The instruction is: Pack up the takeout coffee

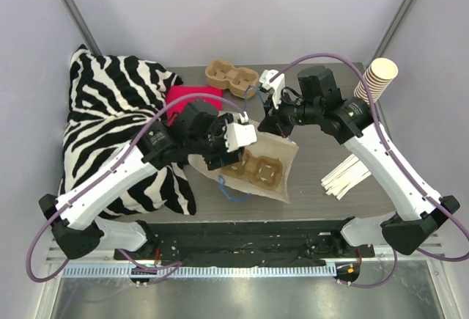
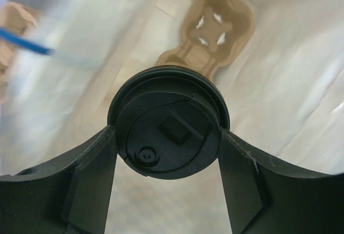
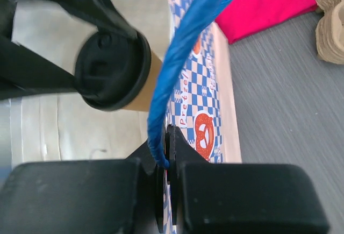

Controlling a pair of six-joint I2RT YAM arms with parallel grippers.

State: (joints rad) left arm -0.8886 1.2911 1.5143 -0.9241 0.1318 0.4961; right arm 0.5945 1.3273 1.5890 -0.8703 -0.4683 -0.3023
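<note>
Currently the left claw [image 2: 166, 137] grips the small tan paper takeout coffee cup [image 3: 110, 70] with a round black lid. A brown pulp cup carrier [image 2: 215, 29] lies below and just ahead of the claw. The right claw [image 3: 167, 137] pinches the bag's blue handle [image 3: 183, 56]. The cup is best lowered upright, centred over a socket.

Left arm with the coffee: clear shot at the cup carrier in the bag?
Probably yes. The left gripper holds the coffee above the bag, whose blue handle the right gripper pinches up. The cup carrier lies straight ahead, with nothing visible between.
</note>
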